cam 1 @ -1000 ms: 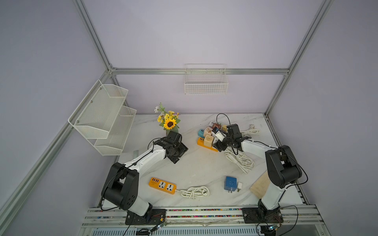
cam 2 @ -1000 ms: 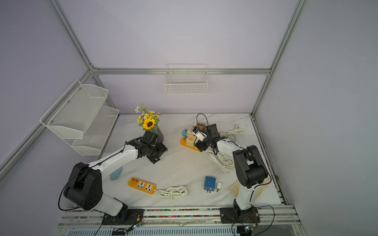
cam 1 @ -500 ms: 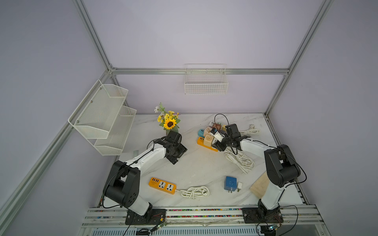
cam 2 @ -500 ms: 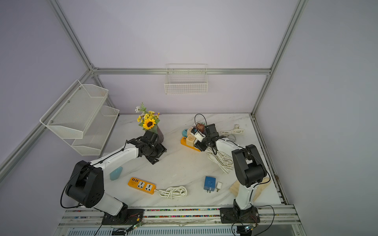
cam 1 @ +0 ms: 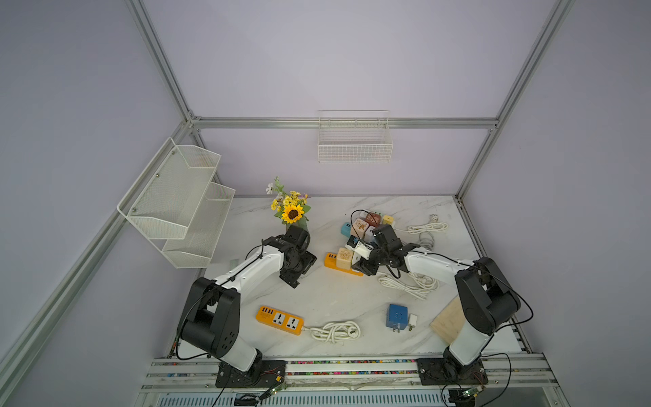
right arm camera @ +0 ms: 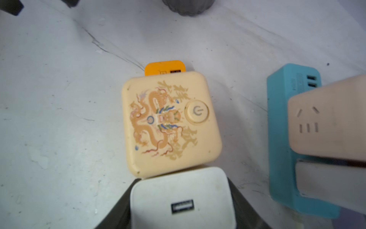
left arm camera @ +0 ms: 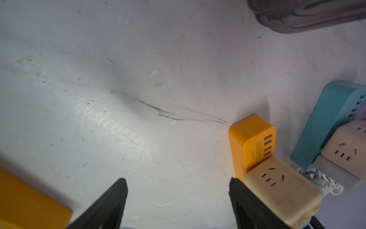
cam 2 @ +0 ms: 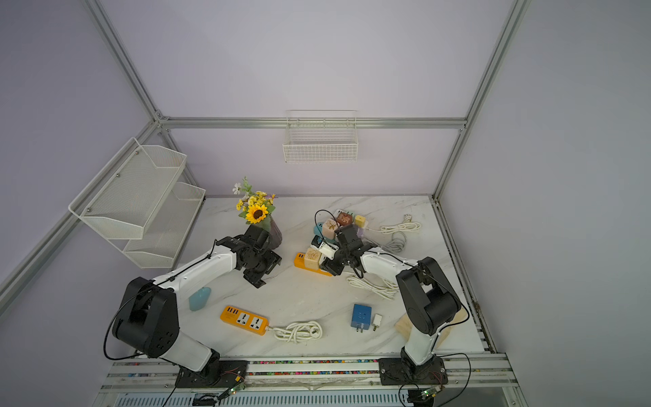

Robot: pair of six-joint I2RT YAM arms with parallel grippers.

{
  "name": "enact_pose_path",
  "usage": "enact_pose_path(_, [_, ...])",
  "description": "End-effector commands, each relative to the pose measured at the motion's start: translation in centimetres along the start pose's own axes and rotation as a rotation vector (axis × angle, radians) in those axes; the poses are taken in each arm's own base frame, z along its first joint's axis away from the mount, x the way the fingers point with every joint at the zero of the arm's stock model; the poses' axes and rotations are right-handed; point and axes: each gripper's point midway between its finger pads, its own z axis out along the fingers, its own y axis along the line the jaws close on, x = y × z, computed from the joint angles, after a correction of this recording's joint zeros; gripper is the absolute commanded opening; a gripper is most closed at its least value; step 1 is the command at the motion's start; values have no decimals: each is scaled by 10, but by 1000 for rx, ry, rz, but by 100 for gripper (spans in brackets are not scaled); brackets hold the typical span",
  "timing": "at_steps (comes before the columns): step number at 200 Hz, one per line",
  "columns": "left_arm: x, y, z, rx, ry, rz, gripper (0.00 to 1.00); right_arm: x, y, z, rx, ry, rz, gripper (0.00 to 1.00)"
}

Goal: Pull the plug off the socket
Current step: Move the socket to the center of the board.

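Marble table (cam 1: pixel 334 299), right gripper (right arm camera: pixel 181 200) seemingly holding plug (right arm camera: pixel 178 186)

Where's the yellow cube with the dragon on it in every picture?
Top view: dragon cube mid-table, on the far orange strip's end.
Top view: same spot, same strip.
Left wrist: side-on, socket holes showing, against the strip.
Right wrist: dragon side facing the camera, just beyond the white charger.
Shared landmark: that orange strip, poking out beside the cube everywhere.

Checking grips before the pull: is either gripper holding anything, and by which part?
Right gripper clamps the white charger by its sides; left gripper is open and empty.
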Motion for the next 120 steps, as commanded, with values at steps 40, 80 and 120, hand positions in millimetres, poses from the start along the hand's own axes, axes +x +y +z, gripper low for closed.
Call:
enact_pose_path(40, [-3,19,2,-46,66,-326,89,-46,93,7,-117,-78,-8,42])
enact_pose_path(80, [14,43,9,-106,138,-440,91,-59,104,18,-84,-92,13,39])
enact_pose_path(120, [11,40,18,-99,132,-475,91,-65,113,23,-85,-95,0,39])
